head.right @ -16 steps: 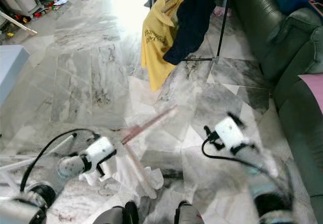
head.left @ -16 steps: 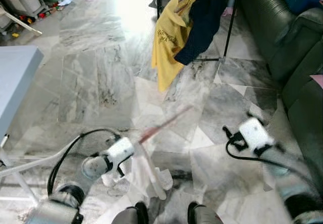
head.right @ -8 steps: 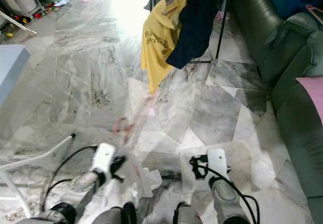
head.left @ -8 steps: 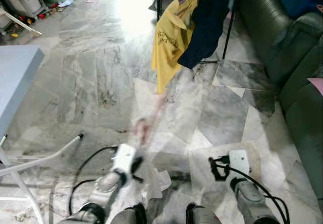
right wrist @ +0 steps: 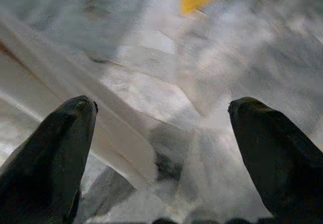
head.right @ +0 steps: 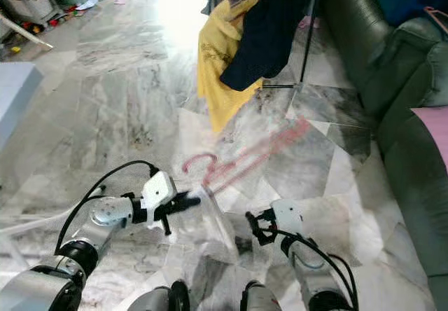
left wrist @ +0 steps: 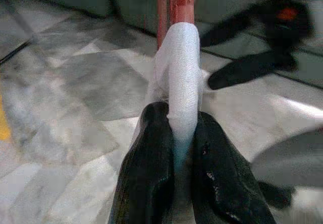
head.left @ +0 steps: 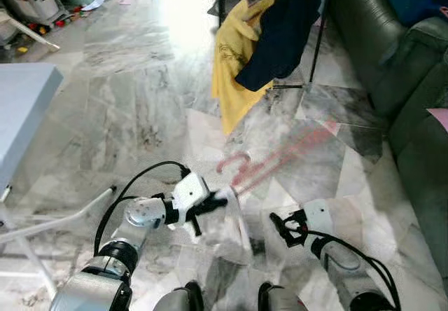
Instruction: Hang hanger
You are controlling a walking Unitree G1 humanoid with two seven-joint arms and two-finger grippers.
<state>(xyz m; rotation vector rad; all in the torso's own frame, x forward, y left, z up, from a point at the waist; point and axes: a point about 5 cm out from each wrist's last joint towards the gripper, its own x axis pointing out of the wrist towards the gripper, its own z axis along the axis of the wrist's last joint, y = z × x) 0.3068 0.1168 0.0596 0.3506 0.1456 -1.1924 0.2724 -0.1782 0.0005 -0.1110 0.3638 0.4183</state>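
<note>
Left gripper: low over the marble floor, its two black fingers clamped on a fold of white cloth that wraps the end of the pink hanger.
Hanger: pink, blurred by motion — it slants up and away from the left gripper toward the robot's right, with its hook curling over at the near, left end. In the left wrist view its pink bars rise straight out of the white fold.
White cloth: a pale garment hangs down from the gripped end toward the floor in front of the robot's feet; its outline is smeared.
Right gripper: held low at the robot's right, just beside the hanging cloth, its fingers spread wide apart with nothing between them. In its wrist view the white cloth hangs at the left, above the floor tiles.
Clothes rack: a black frame well ahead of the robot, carrying a yellow shirt and a dark navy garment side by side.
Sofa: dark green, along the robot's right.
Table: light blue-grey top on white legs — at the robot's left.
</note>
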